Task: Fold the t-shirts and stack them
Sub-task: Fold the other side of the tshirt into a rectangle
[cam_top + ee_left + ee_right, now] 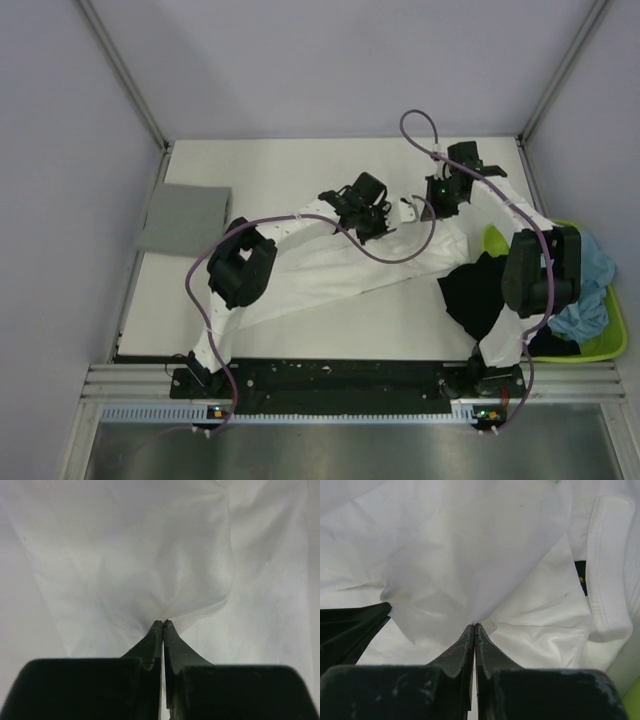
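Note:
A white t-shirt (320, 265) lies spread and rumpled across the middle of the table, partly under my left arm. My left gripper (372, 228) is shut on a pinch of its cloth (150, 555), which rises in a peak from the fingertips (163, 622). Just to the right, my right gripper (428, 208) is also shut on white cloth (470, 545), near the ribbed collar (607, 570). A folded grey t-shirt (185, 218) rests at the table's left edge. A black t-shirt (478, 295) lies beside the right arm, and a light blue one (592, 290) sits in the tray.
The lime-green tray (610, 345) stands at the right edge, partly off the table. Purple cables loop over both arms. Enclosure walls close in the back and sides. A dark gripper part (350, 630) shows at the left in the right wrist view.

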Robot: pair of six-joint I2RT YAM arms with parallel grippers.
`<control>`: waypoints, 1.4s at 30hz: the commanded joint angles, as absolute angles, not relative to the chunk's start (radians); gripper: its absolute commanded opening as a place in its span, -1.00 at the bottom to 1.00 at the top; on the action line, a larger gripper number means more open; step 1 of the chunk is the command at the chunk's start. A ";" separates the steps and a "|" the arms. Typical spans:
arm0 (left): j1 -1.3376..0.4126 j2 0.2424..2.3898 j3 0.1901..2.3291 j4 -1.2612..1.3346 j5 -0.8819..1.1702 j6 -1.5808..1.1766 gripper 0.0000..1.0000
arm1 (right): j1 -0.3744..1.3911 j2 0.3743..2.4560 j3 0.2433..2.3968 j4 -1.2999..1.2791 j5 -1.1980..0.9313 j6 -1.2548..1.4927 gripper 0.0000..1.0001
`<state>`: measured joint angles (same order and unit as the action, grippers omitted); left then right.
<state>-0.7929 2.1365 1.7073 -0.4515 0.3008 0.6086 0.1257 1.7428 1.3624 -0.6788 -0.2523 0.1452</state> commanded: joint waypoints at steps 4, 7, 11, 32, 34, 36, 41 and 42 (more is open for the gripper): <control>-0.770 2.095 1.703 -0.399 0.192 0.462 -1.00 | 0.138 1.836 1.503 -0.621 -0.261 0.195 -1.00; -0.765 2.092 1.689 -0.380 0.140 0.427 -1.00 | 0.150 1.910 1.580 -0.600 -0.305 0.236 -0.94; -0.759 2.088 1.657 -0.357 0.144 0.411 -1.00 | 0.155 1.980 1.640 -0.592 -0.316 0.256 -0.48; -0.756 2.091 1.655 -0.351 0.202 0.410 -1.00 | 0.112 1.850 1.318 -0.589 -0.258 0.259 -0.21; -0.756 2.091 1.655 -0.351 0.201 0.411 -1.00 | 0.112 1.871 1.315 -0.577 -0.271 0.255 -0.19; -0.756 2.092 1.654 -0.351 0.201 0.413 -1.00 | 0.112 1.878 1.310 -0.555 -0.290 0.255 -0.18; -0.756 2.097 1.655 -0.350 0.198 0.420 -1.00 | 0.110 1.879 1.299 -0.519 -0.301 0.261 -0.18; -0.756 2.098 1.655 -0.350 0.198 0.422 -1.00 | 0.112 1.891 1.301 -0.512 -0.302 0.259 -0.18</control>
